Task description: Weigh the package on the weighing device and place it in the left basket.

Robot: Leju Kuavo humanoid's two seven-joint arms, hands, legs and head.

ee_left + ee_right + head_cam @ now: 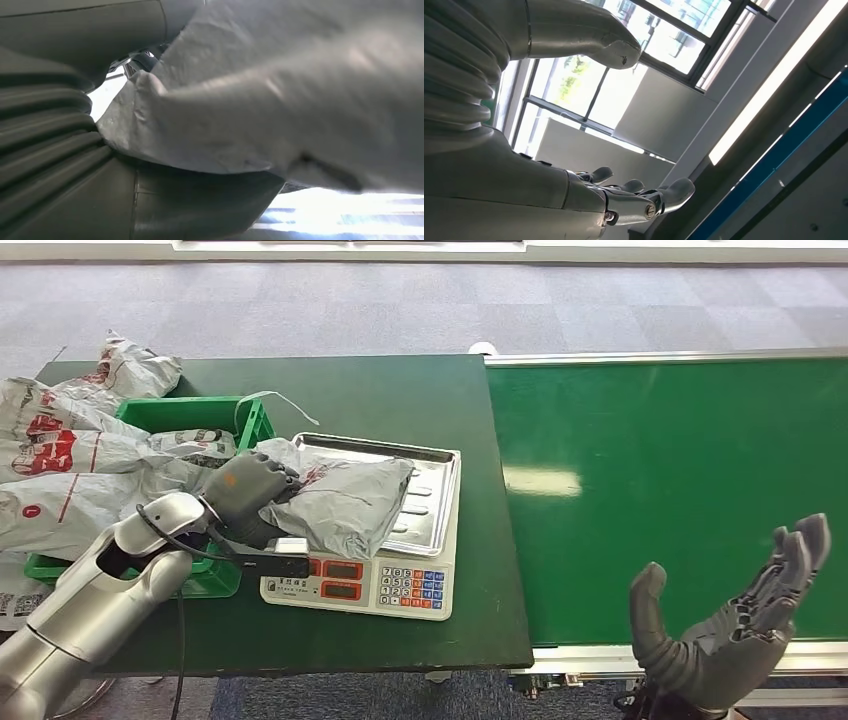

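A green basket sat just left of the weighing scale, crammed with crumpled grey mail bags spilling over its rim. The grey plastic package lay wrinkled on the scale's steel tray, its left end gripped by the left hand. The scale stood near the dark green tabletop edge. Right of the scale, over a smooth green conveyor belt, the right hand was raised, fingers spread wide and holding nothing.
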